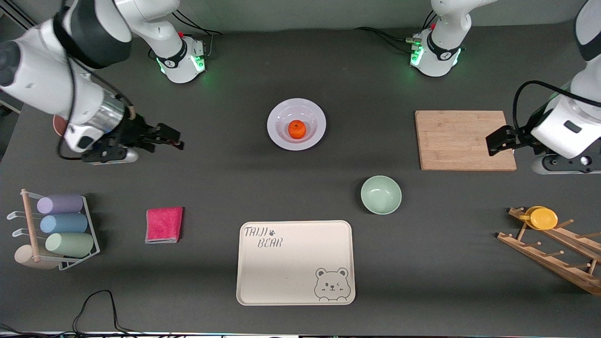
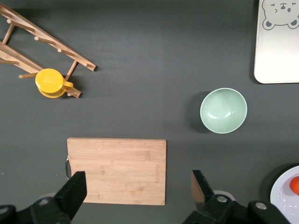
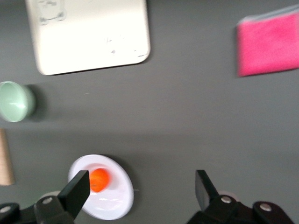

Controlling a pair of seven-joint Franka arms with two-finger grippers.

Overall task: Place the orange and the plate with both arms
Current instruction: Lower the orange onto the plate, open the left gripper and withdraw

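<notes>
The orange (image 1: 296,129) lies in the middle of the pale plate (image 1: 274,123), which stands on the table between the two arm bases. My right gripper (image 1: 174,139) hangs open over bare table toward the right arm's end, apart from the plate. In the right wrist view the right gripper (image 3: 141,182) is empty, with the orange (image 3: 99,179) and plate (image 3: 119,200) beside one finger. My left gripper (image 1: 498,141) hangs open and empty over the edge of the wooden board. The left wrist view has the left gripper (image 2: 138,182) above that board, with the plate (image 2: 285,198) and orange (image 2: 295,185) at its border.
A wooden cutting board (image 1: 465,140) lies toward the left arm's end. A mint-green bowl (image 1: 381,194) and a cream bear tray (image 1: 295,263) sit nearer the camera than the plate. A pink cloth (image 1: 164,224), a rack of cups (image 1: 61,230) and a wooden rack (image 1: 554,253) with a yellow cup (image 1: 542,218) stand near the ends.
</notes>
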